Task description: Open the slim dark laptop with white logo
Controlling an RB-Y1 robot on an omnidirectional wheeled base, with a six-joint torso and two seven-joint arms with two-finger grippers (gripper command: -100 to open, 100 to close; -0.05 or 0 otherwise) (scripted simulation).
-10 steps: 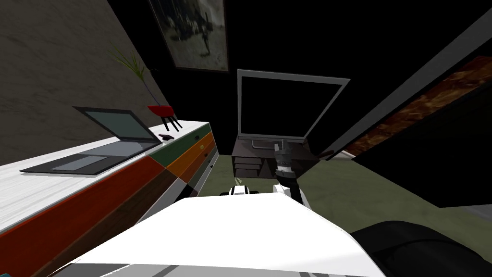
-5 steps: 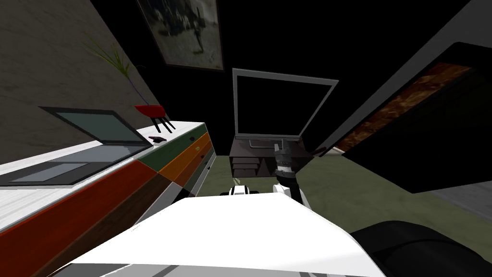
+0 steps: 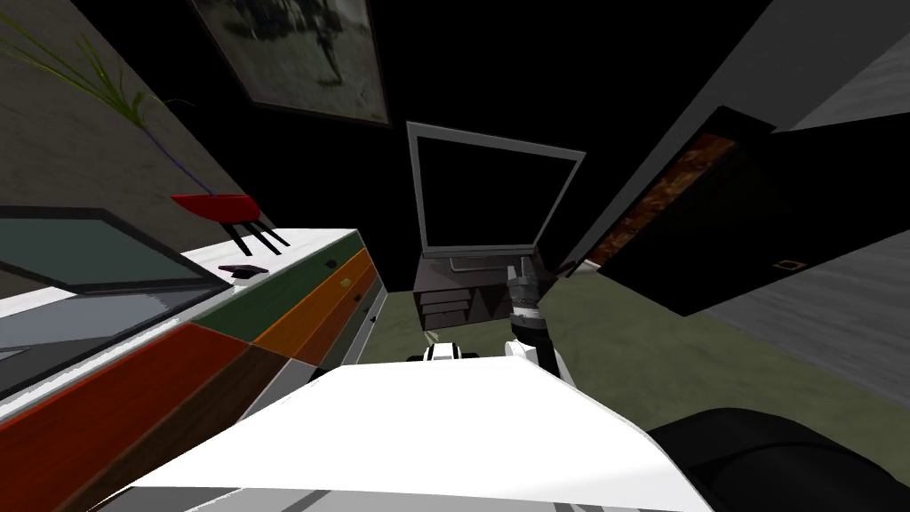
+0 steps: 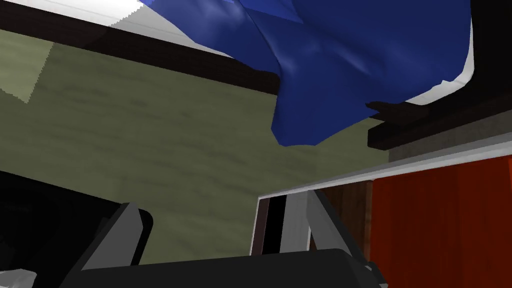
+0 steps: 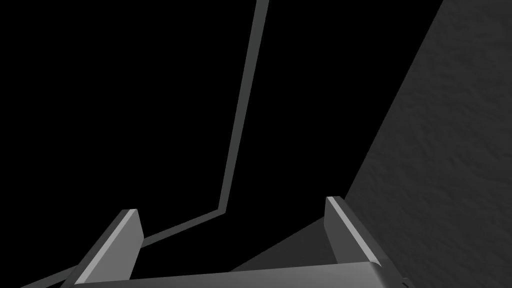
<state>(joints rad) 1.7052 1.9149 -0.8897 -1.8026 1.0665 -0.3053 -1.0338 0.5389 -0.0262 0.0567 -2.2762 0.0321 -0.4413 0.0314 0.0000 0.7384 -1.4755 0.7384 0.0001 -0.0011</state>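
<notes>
The dark laptop [image 3: 84, 267] lies on the white top of a multicoloured sideboard [image 3: 267, 307] at the far left of the head view. Its lid stands raised with a grey-green screen, and its near part runs off the picture's edge. No logo is visible. My right gripper [image 3: 522, 269] is held out ahead of my chest, well to the right of the sideboard, and its fingers [image 5: 125, 235] stand open on nothing. My left gripper [image 4: 220, 200] hangs low over the green floor beside a red cabinet panel [image 4: 440, 220], also open and holding nothing.
A grey-framed black screen [image 3: 489, 191] stands on a dark stand [image 3: 458, 298] straight ahead. On the sideboard sit a red bowl planter [image 3: 218, 206] on black legs and a small dark object [image 3: 242, 269]. A dark cabinet [image 3: 711, 240] is at right. A blue cloth [image 4: 350, 55] hangs from a bed.
The whole head view has shifted. The sideboard and laptop slid left and grew larger, so I have moved forward alongside them and turned a little. Both arms keep their pose.
</notes>
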